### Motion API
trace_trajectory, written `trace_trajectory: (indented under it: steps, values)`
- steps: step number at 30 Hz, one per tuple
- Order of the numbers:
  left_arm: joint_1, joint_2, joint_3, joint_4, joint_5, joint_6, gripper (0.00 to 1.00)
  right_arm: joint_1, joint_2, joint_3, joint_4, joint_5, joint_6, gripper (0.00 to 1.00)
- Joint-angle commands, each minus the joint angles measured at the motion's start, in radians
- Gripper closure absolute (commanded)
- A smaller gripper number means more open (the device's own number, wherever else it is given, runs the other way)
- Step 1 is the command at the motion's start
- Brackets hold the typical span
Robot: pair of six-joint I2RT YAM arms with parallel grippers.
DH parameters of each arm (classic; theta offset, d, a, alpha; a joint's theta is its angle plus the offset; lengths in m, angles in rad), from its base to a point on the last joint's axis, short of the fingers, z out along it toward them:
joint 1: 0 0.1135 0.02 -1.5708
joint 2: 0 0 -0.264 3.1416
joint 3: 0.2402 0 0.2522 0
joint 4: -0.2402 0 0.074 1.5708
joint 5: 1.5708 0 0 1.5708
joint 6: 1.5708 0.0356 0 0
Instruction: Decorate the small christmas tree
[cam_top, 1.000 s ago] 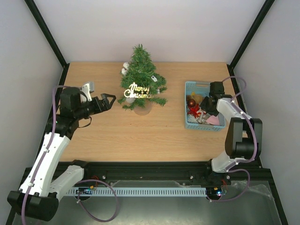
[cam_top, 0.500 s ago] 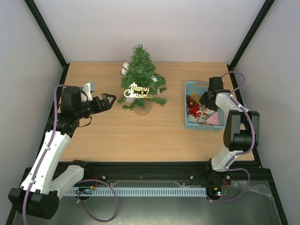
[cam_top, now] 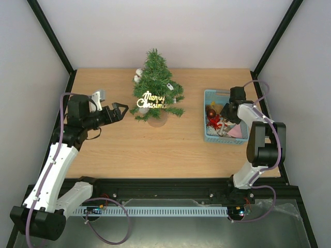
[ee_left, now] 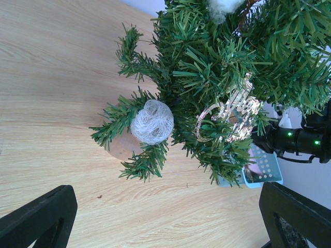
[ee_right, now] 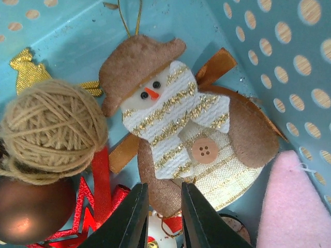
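The small christmas tree (cam_top: 155, 82) stands at the table's back middle, upright on a tan base (ee_left: 123, 145). It carries a gold "Merry Christmas" sign (cam_top: 151, 99) and a white fuzzy ball (ee_left: 152, 121). My left gripper (cam_top: 120, 110) hovers open just left of the tree; in the left wrist view its gap (ee_left: 165, 227) holds only bare table. My right gripper (cam_top: 226, 114) reaches into the light-blue basket (cam_top: 206, 116). Its jaws (ee_right: 164, 206) are slightly open over the brown lower edge of a felt snowman ornament (ee_right: 170, 111) lying on the basket floor.
Also in the basket are a twine ball (ee_right: 51, 126), a brown bauble (ee_right: 31, 209), a red glitter piece (ee_right: 88, 206), a gold ribbon bit (ee_right: 23, 67) and a pink felt shape (ee_right: 295, 206). The basket wall (ee_right: 279, 46) rises close on the right.
The right arm has shifted slightly toward the back inside the basket and its jaws have narrowed a little. The left arm and tree have not moved.
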Motion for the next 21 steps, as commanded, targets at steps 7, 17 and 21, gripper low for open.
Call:
trace_trajectory:
  steps: [7, 17, 21]
  values:
    - [0.005, 0.000, 0.012, 0.024, 0.027, 0.004, 0.01, -0.003, -0.028, -0.074, 0.018, -0.052, -0.022, 0.82]
    - [0.005, 0.004, 0.003, 0.038, 0.036, -0.006, 0.01, -0.003, -0.069, -0.082, 0.014, -0.060, -0.024, 0.76]
    - [0.005, 0.006, 0.003, 0.038, 0.038, -0.004, 0.01, -0.003, -0.084, -0.082, -0.001, -0.046, -0.021, 0.72]
